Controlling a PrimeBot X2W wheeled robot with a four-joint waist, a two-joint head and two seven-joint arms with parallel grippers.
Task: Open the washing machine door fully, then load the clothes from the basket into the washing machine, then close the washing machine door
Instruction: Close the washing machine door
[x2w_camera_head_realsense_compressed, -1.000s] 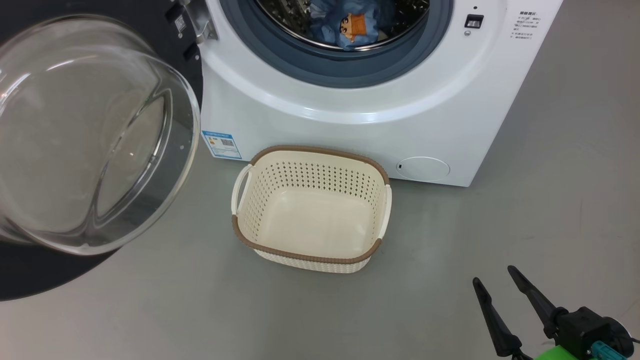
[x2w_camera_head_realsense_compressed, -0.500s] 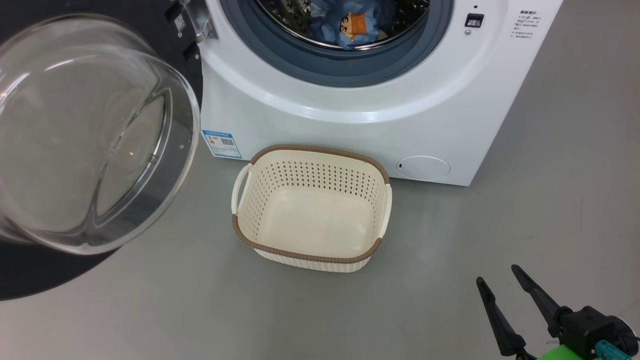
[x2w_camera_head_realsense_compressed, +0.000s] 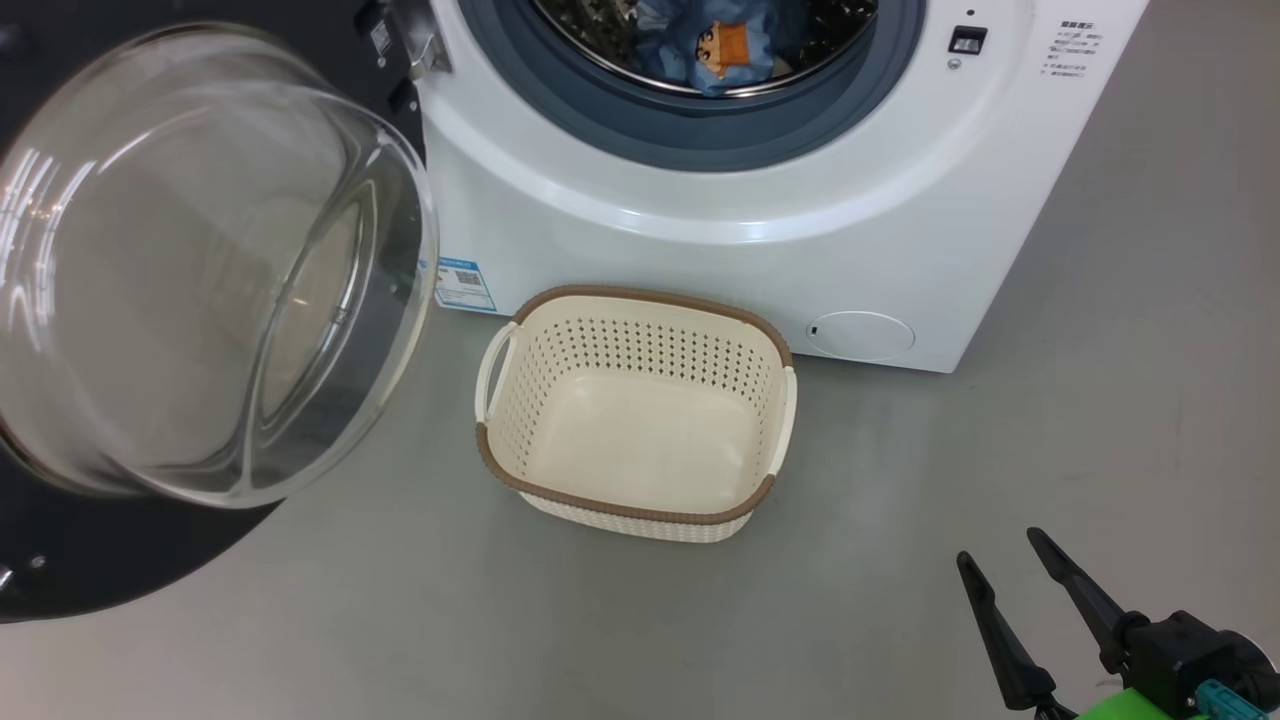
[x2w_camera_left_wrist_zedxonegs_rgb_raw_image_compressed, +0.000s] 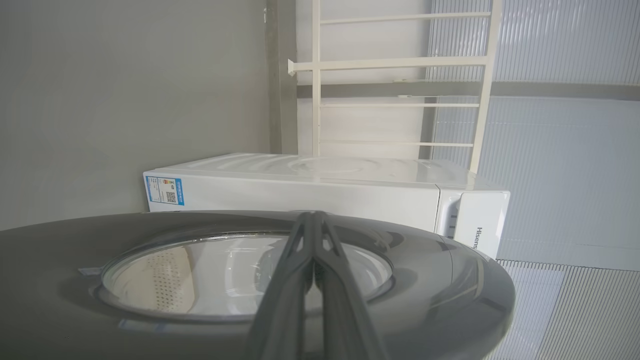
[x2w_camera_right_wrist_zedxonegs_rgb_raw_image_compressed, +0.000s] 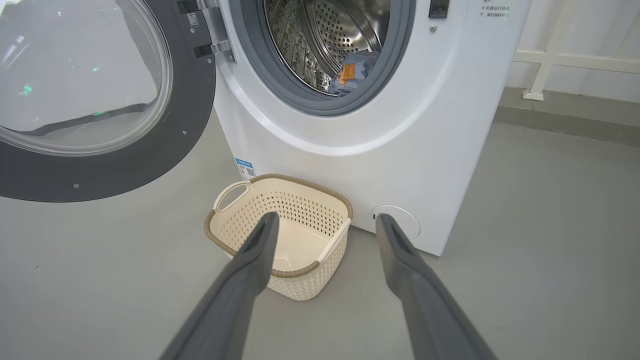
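Two dark fingers of right claw (x2w_camera_head_realsense_compressed: 998, 545) spread apart, gripping nothing, at lower right of head view above grey floor (x2w_camera_head_realsense_compressed: 1100, 450). Basket (x2w_camera_head_realsense_compressed: 640, 297) on floor just before washing machine (x2w_camera_head_realsense_compressed: 720, 240), bare cream bottom showing. Clothes (x2w_camera_head_realsense_compressed: 715, 45) low inside steel drum (x2w_camera_head_realsense_compressed: 845, 15). Washing machine door (x2w_camera_head_realsense_compressed: 200, 280) swung wide open at left, glass bowl facing camera.

Left wrist view: left claw (x2w_camera_left_wrist_zedxonegs_rgb_raw_image_compressed: 312, 216) closed, fingers pressed together with nothing between, lying across outer face of door; contact not discernible.

Right wrist view: fingers wide apart, framing basket and round white cap (x2w_camera_right_wrist_zedxonegs_rgb_raw_image_compressed: 396, 222); clothes resting low in drum.
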